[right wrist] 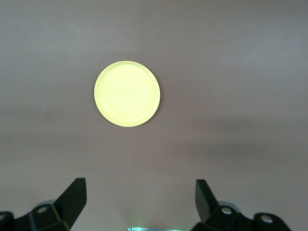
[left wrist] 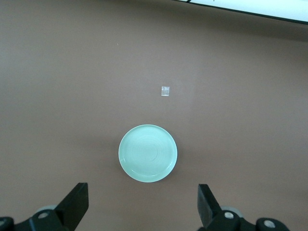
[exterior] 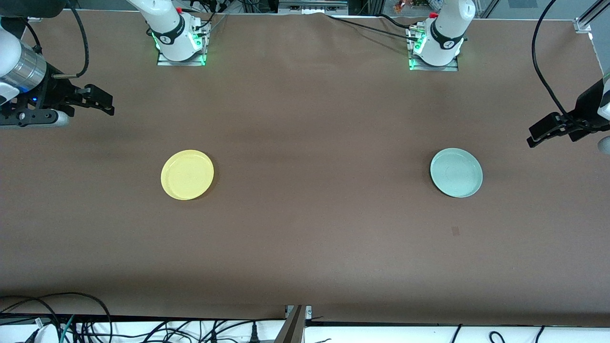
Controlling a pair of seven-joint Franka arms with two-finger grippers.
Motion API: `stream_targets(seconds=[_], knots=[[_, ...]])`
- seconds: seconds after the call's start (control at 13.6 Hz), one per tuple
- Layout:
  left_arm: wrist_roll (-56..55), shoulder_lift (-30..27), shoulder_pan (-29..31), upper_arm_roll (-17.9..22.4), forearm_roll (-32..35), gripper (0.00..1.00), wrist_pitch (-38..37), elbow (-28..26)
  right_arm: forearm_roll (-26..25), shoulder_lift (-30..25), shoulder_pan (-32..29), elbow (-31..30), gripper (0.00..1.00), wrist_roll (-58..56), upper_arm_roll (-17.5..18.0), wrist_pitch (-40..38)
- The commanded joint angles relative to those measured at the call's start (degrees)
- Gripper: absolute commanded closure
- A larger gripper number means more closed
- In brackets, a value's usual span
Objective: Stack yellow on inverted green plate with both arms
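**2 plates apart, both arms raised**

Front view: the yellow plate [exterior: 187, 175] lies toward the right arm's end of the brown surface [exterior: 305, 119], the green plate [exterior: 456, 172] toward the left arm's end, well apart; the right end effector [exterior: 97, 101] and left end effector [exterior: 543, 131] hang above the surface's ends.

Left wrist view: fingers [left wrist: 77, 202] spread wide, empty; green plate upright; a small pale square [left wrist: 165, 90] nearby.

Right wrist view: fingers [right wrist: 74, 195] spread wide, empty, yellow plate below.
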Motion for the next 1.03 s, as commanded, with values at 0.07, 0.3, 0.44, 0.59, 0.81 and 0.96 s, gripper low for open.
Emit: stream_targets(seconds=[0.07, 0.3, 0.44, 0.59, 0.81, 0.96], knots=[[2.86, -0.16, -0.32, -1.14, 1.44, 0.00, -2.65, 0.09, 0.37, -0.82, -0.14, 0.13, 0.00, 0.36, 0.13, -2.06], [2.96, 0.19, 0.29, -1.06, 1.53, 0.00, -2.39, -3.15, 0.37, -0.64, -0.14, 0.13, 0.00, 0.45, 0.04, -1.98], [3.04, 1.23, 0.47, -0.97, 1.53, 0.00, -1.87, -6.49, 0.37, -0.64, -0.14, 0.13, 0.00, 0.45, 0.21, -1.89], [3.04, 3.43, 0.47, -0.89, 3.71, 0.00, -0.65, -8.43, 0.46, -0.64, -0.14, 0.13, 0.00, 0.45, 0.21, -1.89], [4.18, 8.17, 1.96, -0.71, 5.56, 0.00, 4.18, -10.55, 0.46, -0.56, -0.14, 0.13, 0.00, 0.36, 0.21, -1.89], [5.59, 10.37, 2.05, -0.71, 6.63, 0.00, 6.82, -12.13, 0.46, -0.56, -0.14, 0.13, 0.00, 0.36, 0.21, -1.89]])
